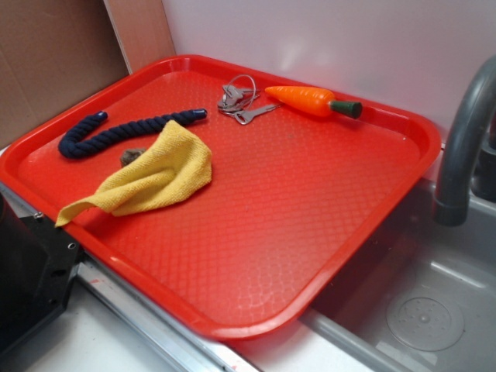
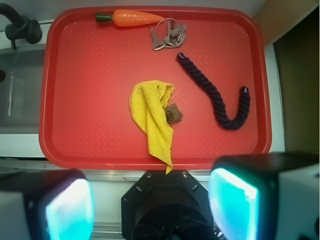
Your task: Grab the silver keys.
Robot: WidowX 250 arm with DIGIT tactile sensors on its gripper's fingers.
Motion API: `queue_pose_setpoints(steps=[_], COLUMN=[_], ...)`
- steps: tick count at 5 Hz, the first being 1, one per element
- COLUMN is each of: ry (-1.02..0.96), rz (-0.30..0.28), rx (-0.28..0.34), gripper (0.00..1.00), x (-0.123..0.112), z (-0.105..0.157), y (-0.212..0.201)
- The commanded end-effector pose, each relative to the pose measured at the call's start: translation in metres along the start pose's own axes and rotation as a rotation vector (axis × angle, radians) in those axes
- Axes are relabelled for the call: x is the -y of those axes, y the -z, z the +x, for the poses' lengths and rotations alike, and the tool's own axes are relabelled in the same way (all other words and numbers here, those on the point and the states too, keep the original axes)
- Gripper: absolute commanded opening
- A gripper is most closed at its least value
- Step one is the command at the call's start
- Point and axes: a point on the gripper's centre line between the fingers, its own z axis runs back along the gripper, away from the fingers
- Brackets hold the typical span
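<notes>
at the tray's far edge the silver keys (image 2: 169, 35) lie just beside the carrot (image 2: 131, 17) tip, apart from the rope (image 2: 215, 95). gripper (image 2: 150, 200) sits high over the near rim, jaws spread, empty. best approach is from the open tray (image 2: 75, 90) centre (cloth (image 2: 150, 117) sits midway), descending clear of carrot and far wall.

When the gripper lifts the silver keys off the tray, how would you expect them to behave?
The silver keys are several loose pieces on a thin wire ring, so they will probably dangle and swing rather than lift as one stiff piece. Lying flat on the red tray, their smooth metal may slide if nudged. They lie close to the toy carrot, which might roll.
</notes>
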Motion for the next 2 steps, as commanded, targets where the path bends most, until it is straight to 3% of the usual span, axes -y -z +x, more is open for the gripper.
queue_pose_setpoints(steps=[1,2], ry=[0.0,0.054], rz=[0.0,-0.049], rx=[0.0,0.034], gripper=[1.0,1.0], x=[0.0,-0.012], z=[0.0,0.029], y=[0.0,0.022])
